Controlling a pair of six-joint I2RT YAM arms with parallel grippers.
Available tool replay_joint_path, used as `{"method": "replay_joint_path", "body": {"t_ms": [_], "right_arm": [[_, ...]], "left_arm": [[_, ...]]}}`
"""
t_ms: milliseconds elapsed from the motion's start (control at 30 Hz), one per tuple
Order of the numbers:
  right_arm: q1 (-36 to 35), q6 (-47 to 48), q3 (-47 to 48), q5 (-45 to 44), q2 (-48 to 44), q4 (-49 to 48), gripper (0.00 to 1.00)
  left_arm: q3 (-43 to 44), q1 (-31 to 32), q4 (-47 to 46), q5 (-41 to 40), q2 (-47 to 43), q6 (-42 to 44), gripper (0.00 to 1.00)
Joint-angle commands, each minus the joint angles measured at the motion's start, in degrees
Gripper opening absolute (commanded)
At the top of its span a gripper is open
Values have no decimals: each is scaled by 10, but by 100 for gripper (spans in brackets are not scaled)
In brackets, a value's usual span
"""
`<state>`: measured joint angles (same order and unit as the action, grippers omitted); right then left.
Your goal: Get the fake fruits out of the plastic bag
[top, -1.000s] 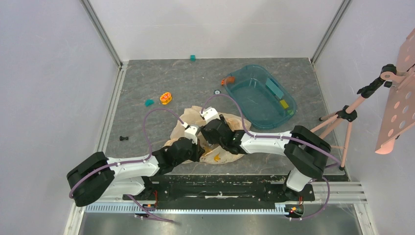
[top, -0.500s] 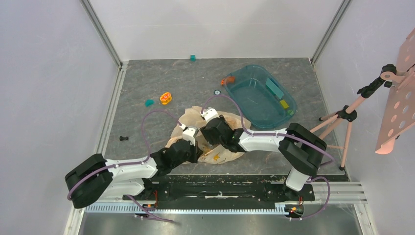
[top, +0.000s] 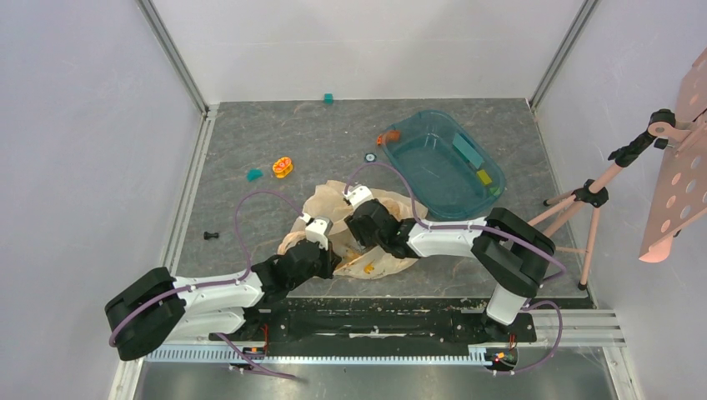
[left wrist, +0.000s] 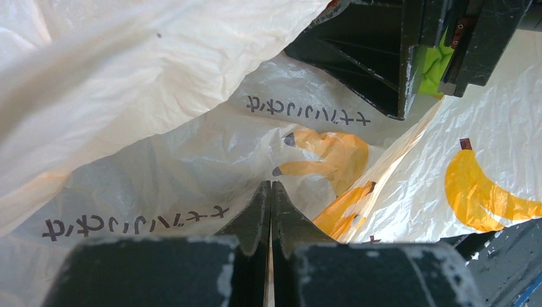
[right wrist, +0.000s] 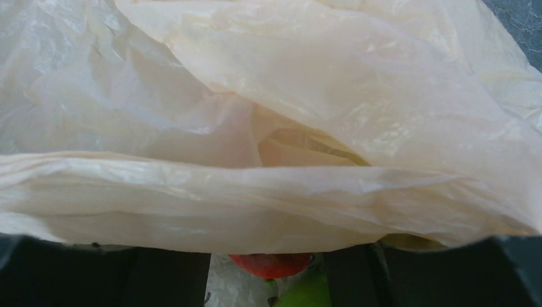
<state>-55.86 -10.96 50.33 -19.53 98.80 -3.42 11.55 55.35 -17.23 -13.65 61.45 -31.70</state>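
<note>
The plastic bag (top: 385, 260), pale peach with banana prints (left wrist: 486, 192), lies crumpled at the table's near middle, both grippers at it. My left gripper (left wrist: 271, 188) is shut on a thin fold of the bag's film and sits at the bag's near-left edge (top: 332, 260). The right gripper (top: 357, 247) reaches into the bag from the right, its fingers (right wrist: 169, 275) apart under a sheet of film. Of the fake fruits, a red-orange one (right wrist: 270, 263) sits in the gap between those fingers and a green one (right wrist: 308, 291) lies there too. The rest stay hidden.
A teal transparent tub (top: 414, 129) holding small blocks stands at the back right. An orange-yellow ring toy (top: 283, 167) and a teal block (top: 254, 174) lie back left, a small black part (top: 211, 236) at the left. A tripod (top: 584, 200) stands off the right edge.
My left arm has shifted only slightly toward the near left with the bag film still pinched. The right gripper has pushed slightly further into the bag, and its jaws have narrowed a little.
</note>
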Motion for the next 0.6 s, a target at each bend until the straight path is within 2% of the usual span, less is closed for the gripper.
{"method": "replay_joint_path", "body": {"t_ms": [0,567], "right_arm": [[2,-2,-10,8,-12,-10,49],[2,-29,-48,142,-180,-43,46]], "left_arm": [[-4,2,-14,-21,0,-25,2],[0,2,-10,-26,4,-30,2]]}}
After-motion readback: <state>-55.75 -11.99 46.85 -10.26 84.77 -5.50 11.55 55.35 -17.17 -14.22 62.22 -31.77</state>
